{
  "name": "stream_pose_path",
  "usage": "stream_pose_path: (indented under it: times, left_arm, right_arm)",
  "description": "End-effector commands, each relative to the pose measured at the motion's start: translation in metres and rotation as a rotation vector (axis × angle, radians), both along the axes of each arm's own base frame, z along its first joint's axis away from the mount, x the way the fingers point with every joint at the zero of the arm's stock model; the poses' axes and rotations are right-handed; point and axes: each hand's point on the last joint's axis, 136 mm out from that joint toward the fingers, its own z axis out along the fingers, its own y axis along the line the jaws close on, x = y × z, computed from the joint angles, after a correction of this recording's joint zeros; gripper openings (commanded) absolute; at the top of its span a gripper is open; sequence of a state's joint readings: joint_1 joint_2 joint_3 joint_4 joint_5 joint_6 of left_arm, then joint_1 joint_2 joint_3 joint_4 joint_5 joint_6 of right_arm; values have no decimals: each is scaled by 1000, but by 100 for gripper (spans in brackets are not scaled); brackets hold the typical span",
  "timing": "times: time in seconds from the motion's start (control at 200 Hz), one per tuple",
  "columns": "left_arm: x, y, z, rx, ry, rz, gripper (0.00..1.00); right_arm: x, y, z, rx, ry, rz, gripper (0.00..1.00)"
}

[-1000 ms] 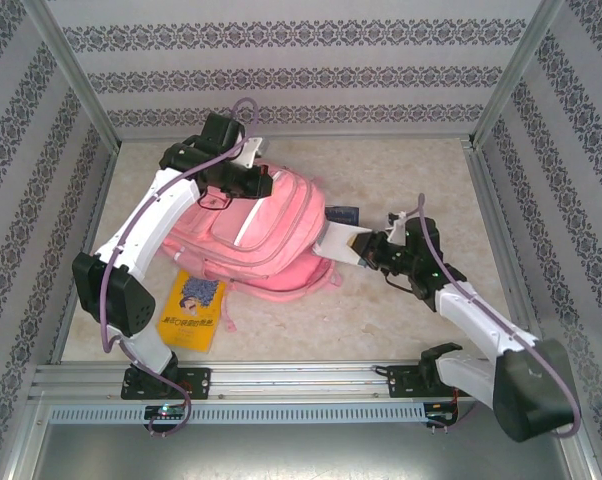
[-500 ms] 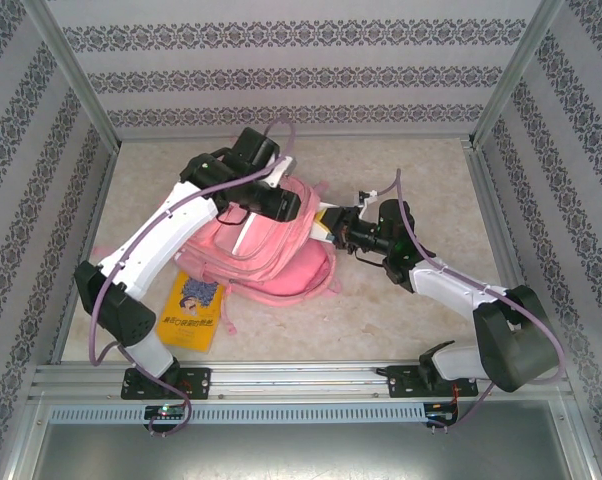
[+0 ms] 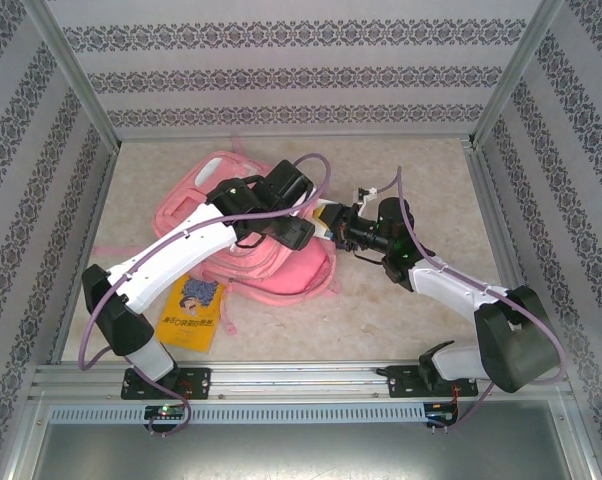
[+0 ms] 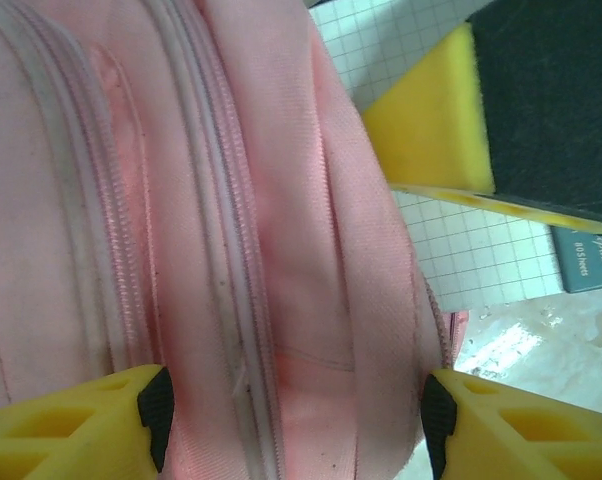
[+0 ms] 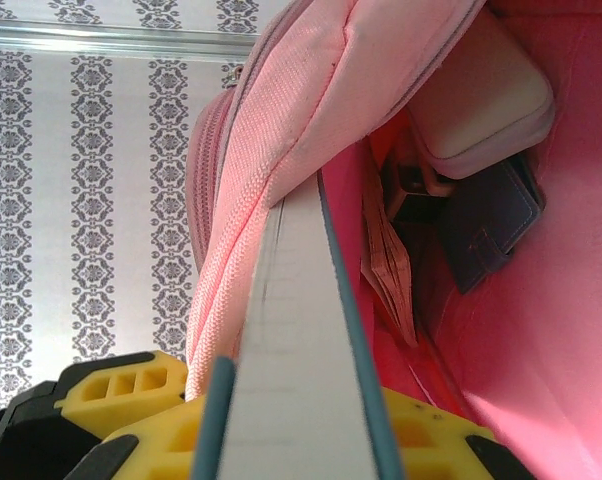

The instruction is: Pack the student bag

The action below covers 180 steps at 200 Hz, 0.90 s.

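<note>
the student bag [image 3: 191, 205] lies flat on the table [image 3: 401, 320], left of centre and toward the back, its right end turned to the right gripper [image 3: 333, 226]. it is pink all over, in a woven cloth. close up, long parallel zips [image 4: 236, 300] with pale, slightly grubby trim run along its length, and the fabric bulges in soft folds between them. at the open end the lining is a brighter pink, with a white pouch [image 5: 481, 110] and a dark wallet-like thing [image 5: 491, 235] tucked inside.

the left gripper [image 4: 291, 410] has its jaws wide apart, one yellow finger on each side of a raised fold of the bag; whether the pads press the cloth cannot be told. the right gripper [image 5: 291, 420] is clamped on a notebook [image 5: 291, 330], seen edge-on with teal covers, its far end under the lip of the bag's opening.

from above, the left arm [image 3: 181, 250] crosses the bag and covers its middle, so the opening is hidden there and the notebook is little more than a pale sliver. how deep the notebook reaches cannot be made out. a yellow book [image 3: 191, 310] lies on the table near the bag's front edge, its top corner under the arm.
</note>
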<state>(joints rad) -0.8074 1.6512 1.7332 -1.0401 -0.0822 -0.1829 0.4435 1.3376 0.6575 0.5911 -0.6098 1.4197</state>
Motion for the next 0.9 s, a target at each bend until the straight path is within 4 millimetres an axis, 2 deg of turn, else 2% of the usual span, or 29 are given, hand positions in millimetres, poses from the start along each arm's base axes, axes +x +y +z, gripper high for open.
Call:
stream_pose_path:
  times: [0.0, 0.255, 0.33, 0.365, 0.465, 0.535, 0.62, 0.675, 0.894]
  left_arm:
    - [0, -8, -6, 66, -39, -4, 67]
    - [1, -18, -23, 145, -64, -7, 67]
    - [5, -14, -24, 178, -85, 5, 62]
    - [8, -10, -22, 195, -105, 16, 57]
    - [16, -1, -11, 214, -175, 40, 30]
    - [18, 2, -3, 215, -191, 39, 16]
    - [20, 8, 8, 211, -202, 38, 4]
    - [20, 13, 18, 202, -213, 38, 0]
    - [31, 55, 63, 191, -277, 95, 0]
  right_arm:
    - [-2, 4, 66, 105, -183, 3, 0]
    - [-2, 7, 67, 109, -180, 10, 0]
    - [-3, 7, 66, 109, -180, 12, 0]
    - [-3, 7, 67, 109, -182, 12, 0]
    - [-4, 6, 65, 106, -178, 10, 0]
    - [-4, 6, 63, 97, -180, 11, 0]
    - [-6, 4, 56, 51, -193, 9, 0]
    - [-8, 0, 45, -12, -192, -7, 0]
    - [-26, -16, -4, -236, -189, -37, 0]
